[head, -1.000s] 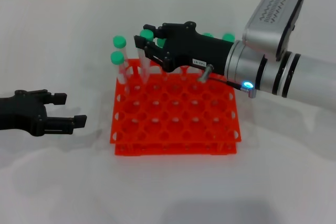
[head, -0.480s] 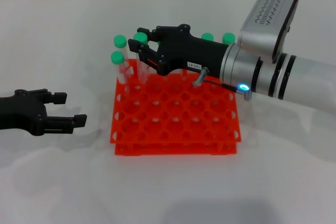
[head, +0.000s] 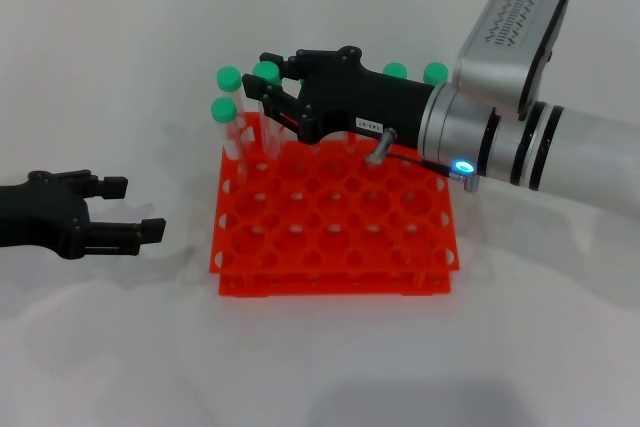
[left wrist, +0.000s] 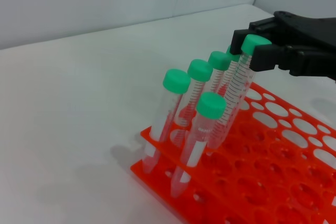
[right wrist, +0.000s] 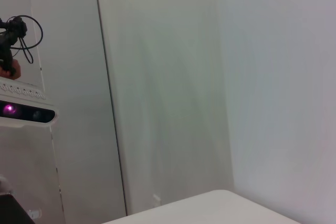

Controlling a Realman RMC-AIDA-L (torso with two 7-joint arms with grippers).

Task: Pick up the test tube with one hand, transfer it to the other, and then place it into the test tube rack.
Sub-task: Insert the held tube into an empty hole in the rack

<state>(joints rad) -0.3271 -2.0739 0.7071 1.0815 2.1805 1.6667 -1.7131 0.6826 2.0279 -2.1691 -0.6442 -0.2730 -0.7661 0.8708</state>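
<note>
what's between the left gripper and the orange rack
Only bare white table, seen in the head view. The left gripper lies open beside the rack, apart from it.

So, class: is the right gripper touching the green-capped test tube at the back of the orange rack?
Touching. The left wrist view shows the right gripper closed around the green cap of the test tube, whose lower end sits in the test tube rack.

even, bright overhead light washes the white table point(head: 120, 57), leaving only soft, faint shadows beside the orange test tube rack point(head: 335, 217) and along the near edge. a small blue indicator light point(head: 464, 166) glows on the right wrist. the left wrist view is sharp on the green caps point(left wrist: 176, 81)
</note>
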